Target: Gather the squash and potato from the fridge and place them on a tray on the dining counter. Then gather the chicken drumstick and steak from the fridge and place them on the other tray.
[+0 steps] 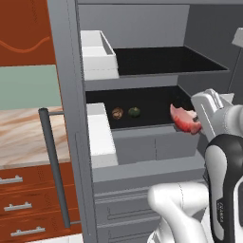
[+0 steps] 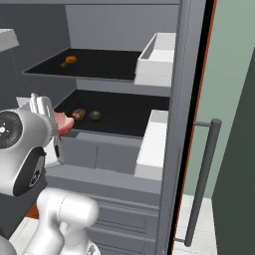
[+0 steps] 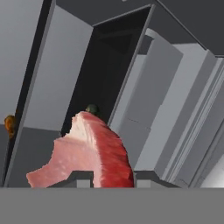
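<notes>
Grip: I have the steak [image 3: 85, 153] pinched between the two fingers of the gripper [image 3: 107, 177]; the jaws stand narrow, closed on the meat. In the hand view the slab rises from between the tips, pink face to one side and deep red edge to the other.

Steak position: in the left base view the steak [image 1: 182, 119] sits at the front edge of the fridge's lower shelf [image 1: 152, 107], just off the hand; in the right base view I see only a pink sliver [image 2: 62, 122] beside the wrist.

Other task things: the potato [image 1: 117, 113] and the squash [image 1: 134, 112] lie side by side on that same shelf, apart from the steak. The chicken drumstick [image 2: 68, 61] lies on the upper shelf [image 2: 94, 63].

Order risk: I judge the vegetables are not yet gathered, so the sequence the task names may be off.

Slip risk: the fingers seem to hold the steak near one end, with most of it sticking out past the tips. A fast swing could lever it loose.

Collision risk: the white door bin [image 1: 99, 135] and the fridge [image 1: 71, 118] frame flank the way out; a wide turn could clip the slab on them.

Arm pose: the arm reaches forward from the base, elbow raised, wrist level with the lower shelf, hand pointing into the fridge and rolled, since the hand view is strongly tilted.

Trays: I cannot tell where they are from here.
</notes>
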Robot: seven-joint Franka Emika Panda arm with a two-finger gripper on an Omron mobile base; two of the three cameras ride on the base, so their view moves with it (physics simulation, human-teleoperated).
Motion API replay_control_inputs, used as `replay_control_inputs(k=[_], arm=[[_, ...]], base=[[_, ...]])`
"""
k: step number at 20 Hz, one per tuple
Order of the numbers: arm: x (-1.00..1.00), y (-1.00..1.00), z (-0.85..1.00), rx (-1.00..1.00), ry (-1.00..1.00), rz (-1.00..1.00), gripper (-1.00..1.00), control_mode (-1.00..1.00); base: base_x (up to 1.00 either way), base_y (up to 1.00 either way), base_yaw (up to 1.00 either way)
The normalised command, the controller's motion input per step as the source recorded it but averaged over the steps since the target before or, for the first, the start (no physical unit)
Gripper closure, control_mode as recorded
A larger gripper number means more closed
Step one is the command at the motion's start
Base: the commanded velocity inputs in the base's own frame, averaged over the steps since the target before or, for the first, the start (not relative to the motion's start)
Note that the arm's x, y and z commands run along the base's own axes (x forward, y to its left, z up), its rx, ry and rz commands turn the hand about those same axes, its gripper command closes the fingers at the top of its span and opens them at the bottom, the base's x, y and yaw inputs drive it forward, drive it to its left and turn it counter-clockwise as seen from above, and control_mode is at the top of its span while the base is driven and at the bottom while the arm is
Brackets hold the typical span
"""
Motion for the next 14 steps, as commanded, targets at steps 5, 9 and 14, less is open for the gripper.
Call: replay_control_inputs(k=[5, 9, 14], arm=[[0.0, 0.0, -0.14, 0.0, 0.0, 0.0, 1.0, -1.0], [0.0, 0.0, -0.09, 0.0, 0.0, 0.0, 1.0, 1.0], [0.0, 0.0, 0.0, 0.0, 0.0, 0.0, 1.0, 1.0]], base=[[0.0, 0.0, 0.0], [-0.01, 0.0, 0.0], [-0.15, 0.0, 0.0]])
